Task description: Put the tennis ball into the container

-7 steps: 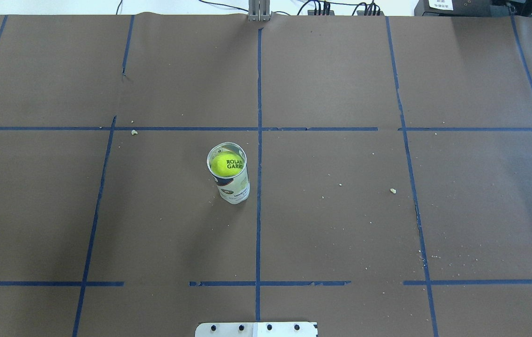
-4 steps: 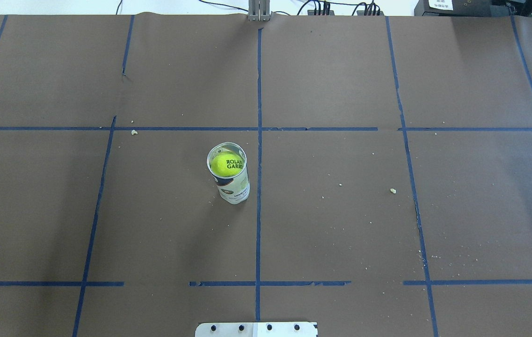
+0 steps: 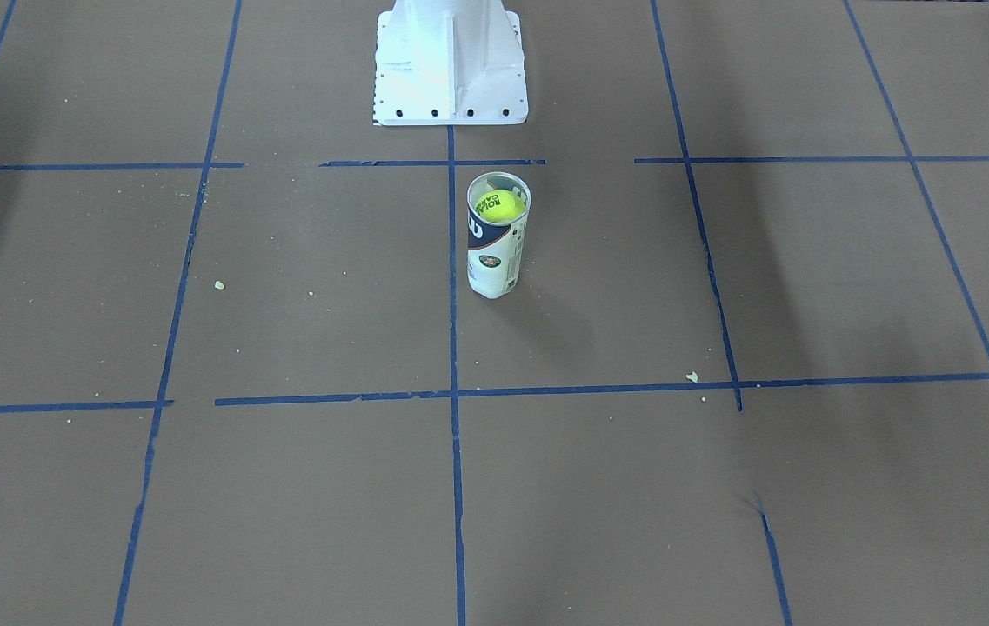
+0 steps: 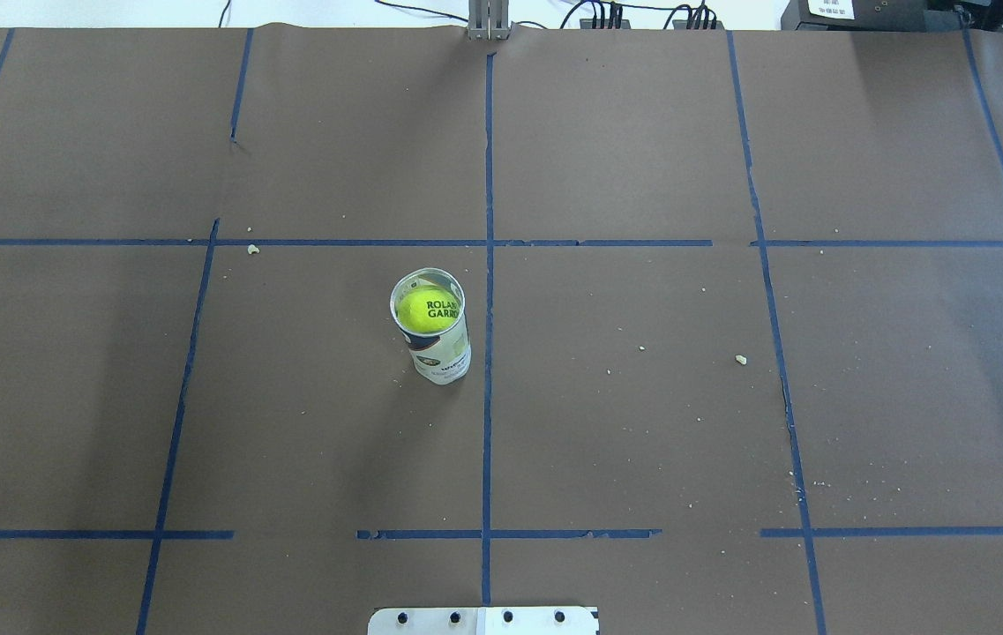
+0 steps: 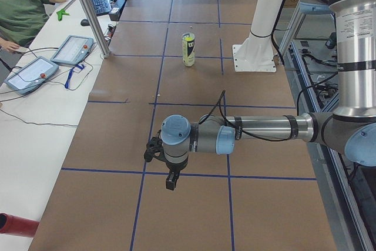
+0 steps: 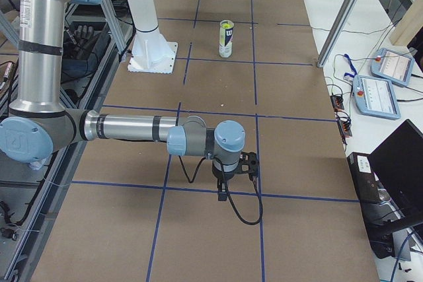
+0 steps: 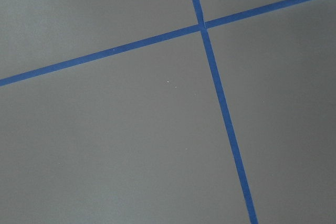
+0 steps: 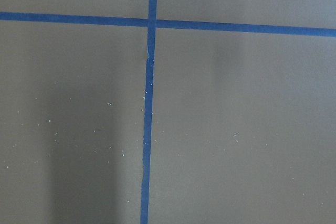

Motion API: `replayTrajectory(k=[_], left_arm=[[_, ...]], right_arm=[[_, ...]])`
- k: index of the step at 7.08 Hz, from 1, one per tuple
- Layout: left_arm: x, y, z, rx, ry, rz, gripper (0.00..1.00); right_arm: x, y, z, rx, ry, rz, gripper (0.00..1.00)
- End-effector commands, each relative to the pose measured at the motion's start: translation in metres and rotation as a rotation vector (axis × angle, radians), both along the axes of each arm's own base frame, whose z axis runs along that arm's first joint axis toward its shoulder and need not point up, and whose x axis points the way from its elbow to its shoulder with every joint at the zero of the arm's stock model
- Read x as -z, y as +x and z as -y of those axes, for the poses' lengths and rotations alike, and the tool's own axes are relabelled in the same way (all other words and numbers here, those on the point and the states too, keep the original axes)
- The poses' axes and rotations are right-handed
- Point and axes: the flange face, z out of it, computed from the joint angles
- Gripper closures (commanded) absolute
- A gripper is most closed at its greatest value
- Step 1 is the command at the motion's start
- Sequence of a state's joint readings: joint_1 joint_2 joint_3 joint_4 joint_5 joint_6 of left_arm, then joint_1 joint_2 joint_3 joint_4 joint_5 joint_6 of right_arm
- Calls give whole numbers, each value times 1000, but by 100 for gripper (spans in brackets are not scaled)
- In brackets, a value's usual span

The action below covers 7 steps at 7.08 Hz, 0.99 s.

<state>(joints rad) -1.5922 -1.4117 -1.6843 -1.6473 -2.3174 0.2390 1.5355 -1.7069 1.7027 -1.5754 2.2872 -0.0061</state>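
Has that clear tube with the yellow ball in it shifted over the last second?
No. In the overhead view the container stands at the same spot just left of the centre blue tape line, with the tennis ball inside.

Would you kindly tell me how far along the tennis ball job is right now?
Done: the tennis ball sits inside the upright container, near its open top. In hand: nothing apparent; the left gripper and the right gripper hang well away from it. Left: seemingly nothing.
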Motion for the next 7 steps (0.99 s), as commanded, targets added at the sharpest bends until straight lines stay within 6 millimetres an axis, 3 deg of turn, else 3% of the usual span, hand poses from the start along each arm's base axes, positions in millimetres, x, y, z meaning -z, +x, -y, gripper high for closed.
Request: replayTrajectory(k=[1,7], left_arm=[[-1,-2,-5,9,-15,1,0],[8,0,-5,59,-70,-78,0]], right_arm=[[0,0,0,0,0,0,0],[0,0,0,0,0,0,0]])
